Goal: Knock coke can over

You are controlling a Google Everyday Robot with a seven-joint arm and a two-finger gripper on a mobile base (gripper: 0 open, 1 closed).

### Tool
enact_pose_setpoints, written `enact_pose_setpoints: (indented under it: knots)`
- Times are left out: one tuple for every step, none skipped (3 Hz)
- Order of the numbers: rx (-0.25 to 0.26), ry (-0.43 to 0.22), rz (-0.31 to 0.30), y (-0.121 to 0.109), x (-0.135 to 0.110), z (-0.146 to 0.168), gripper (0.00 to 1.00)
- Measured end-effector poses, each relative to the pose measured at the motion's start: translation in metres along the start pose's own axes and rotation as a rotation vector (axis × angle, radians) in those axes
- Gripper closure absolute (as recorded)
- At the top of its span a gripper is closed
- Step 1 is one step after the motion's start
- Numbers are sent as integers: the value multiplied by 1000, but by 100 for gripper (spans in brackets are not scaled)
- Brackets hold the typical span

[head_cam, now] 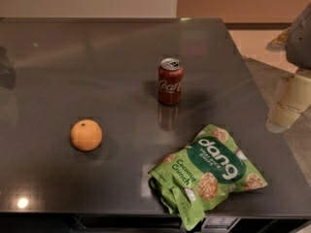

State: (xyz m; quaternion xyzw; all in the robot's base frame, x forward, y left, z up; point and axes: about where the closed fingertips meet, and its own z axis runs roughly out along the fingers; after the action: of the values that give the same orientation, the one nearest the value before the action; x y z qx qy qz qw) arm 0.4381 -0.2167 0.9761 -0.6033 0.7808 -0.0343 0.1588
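The coke can [170, 81] stands upright near the middle of the dark table, red with white script and a silver top. My gripper [287, 106] hangs at the right edge of the view, beyond the table's right edge, well to the right of the can and a little nearer than it. It holds nothing that I can see and touches nothing.
An orange [86, 135] lies left of the can, toward the front. A green snack bag [209, 174] lies at the front right, near the table's front edge [97, 212]. The floor shows to the right of the table.
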Motion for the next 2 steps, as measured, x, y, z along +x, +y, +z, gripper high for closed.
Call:
enact_pose_setpoints:
  knots:
    - [-2,-19,-6,-4,-6,2,0]
    - [-15,-69,-22,-14,-25,15,0]
